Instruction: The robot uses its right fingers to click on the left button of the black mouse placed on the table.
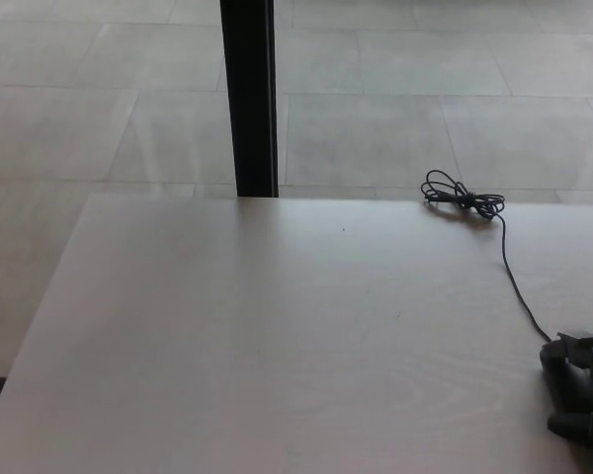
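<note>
A: Black mouse (573, 380) sits at the table's (277, 346) right edge, cropped by the frame; its cable (514, 281) runs back to a coiled bundle (462, 197).

B: Right hand (585, 387) lies over the mouse, fingers (576, 348) down on its front. Spread or pressed together: cannot tell, dark on dark. Left hand out of frame.

No text, label, brand, number or sign can be read anywhere. The black mouse (576, 390) under the robot hand (591, 387) shows no legible marking, nor does the pale counter (277, 346) stretching away to that hand's left.
</note>
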You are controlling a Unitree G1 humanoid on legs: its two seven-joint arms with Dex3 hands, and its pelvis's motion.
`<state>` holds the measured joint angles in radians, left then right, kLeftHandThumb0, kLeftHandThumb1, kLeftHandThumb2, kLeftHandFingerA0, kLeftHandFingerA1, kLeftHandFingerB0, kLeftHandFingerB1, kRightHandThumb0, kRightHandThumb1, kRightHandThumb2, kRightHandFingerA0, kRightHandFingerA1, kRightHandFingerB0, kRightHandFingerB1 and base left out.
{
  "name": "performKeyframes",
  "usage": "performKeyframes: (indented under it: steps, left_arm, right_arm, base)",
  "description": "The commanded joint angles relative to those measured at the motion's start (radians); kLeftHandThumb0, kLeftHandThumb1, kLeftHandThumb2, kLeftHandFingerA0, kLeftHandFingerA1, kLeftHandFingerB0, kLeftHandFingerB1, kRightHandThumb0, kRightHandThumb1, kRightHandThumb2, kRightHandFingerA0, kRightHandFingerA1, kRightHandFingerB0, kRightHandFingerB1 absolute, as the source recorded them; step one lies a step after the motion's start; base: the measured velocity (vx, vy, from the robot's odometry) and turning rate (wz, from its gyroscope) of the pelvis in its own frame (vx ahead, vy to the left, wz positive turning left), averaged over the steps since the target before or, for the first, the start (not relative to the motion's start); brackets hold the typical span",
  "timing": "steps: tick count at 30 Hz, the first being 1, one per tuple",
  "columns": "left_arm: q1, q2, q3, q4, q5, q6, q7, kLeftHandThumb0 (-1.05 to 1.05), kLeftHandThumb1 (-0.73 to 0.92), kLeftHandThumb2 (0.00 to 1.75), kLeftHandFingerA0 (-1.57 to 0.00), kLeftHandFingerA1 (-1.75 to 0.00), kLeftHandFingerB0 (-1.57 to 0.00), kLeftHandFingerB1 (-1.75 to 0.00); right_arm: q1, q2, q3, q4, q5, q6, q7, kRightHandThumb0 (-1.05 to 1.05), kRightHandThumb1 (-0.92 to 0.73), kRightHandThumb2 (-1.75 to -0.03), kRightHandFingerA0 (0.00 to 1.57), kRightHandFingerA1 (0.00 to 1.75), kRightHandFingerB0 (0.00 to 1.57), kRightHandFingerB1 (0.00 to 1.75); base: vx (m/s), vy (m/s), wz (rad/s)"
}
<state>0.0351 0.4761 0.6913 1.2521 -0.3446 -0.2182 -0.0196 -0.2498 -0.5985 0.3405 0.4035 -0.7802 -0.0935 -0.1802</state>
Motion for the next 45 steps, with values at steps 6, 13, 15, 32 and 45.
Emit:
performKeyframes:
  steps: [6, 13, 15, 32, 45]
  left_arm:
    - [-0.005, 0.029, -0.012, -0.001, -0.001, -0.023, 0.007, -0.78, 0.68, 0.61, -0.85, -0.59, -0.73, -0.52]
    - [-0.004, 0.031, -0.018, 0.001, 0.000, -0.020, 0.011, -0.72, 0.70, 0.62, -0.85, -0.56, -0.73, -0.50]
    - [-0.006, 0.028, -0.006, 0.002, -0.014, -0.025, 0.002, -0.72, 0.70, 0.62, -0.86, -0.57, -0.73, -0.52]
    - [-0.014, 0.029, 0.009, -0.010, -0.026, -0.020, -0.002, -0.73, 0.74, 0.63, -0.83, -0.55, -0.70, -0.48]
    - [-0.016, 0.034, -0.001, -0.009, -0.021, -0.018, 0.010, -0.76, 0.75, 0.63, -0.84, -0.52, -0.72, -0.47]
  right_arm:
    - [0.004, -0.015, -0.008, 0.010, -0.004, 0.005, 0.010, -0.87, -0.79, -0.78, 0.26, 0.51, 0.41, 0.38]
    - [0.007, 0.000, 0.003, 0.013, -0.016, 0.036, 0.029, -0.82, -0.92, -0.68, 0.29, 0.44, 0.40, 0.32]
    - [0.008, 0.001, 0.009, 0.023, -0.023, 0.022, 0.006, -0.82, -0.92, -0.68, 0.32, 0.45, 0.42, 0.33]
    - [0.019, 0.004, 0.078, 0.098, -0.062, -0.046, -0.067, -0.81, -0.92, -0.68, 0.33, 0.54, 0.45, 0.37]
    - [0.021, 0.009, 0.084, 0.231, -0.023, -0.063, -0.123, -0.84, -0.91, -0.68, 0.27, 0.54, 0.45, 0.38]
  base:
    - [0.00, 0.000, 0.00]
    - [0.00, 0.000, 0.00]
    - [0.00, 0.000, 0.00]
    - [0.00, 0.000, 0.00]
    - [0.00, 0.000, 0.00]
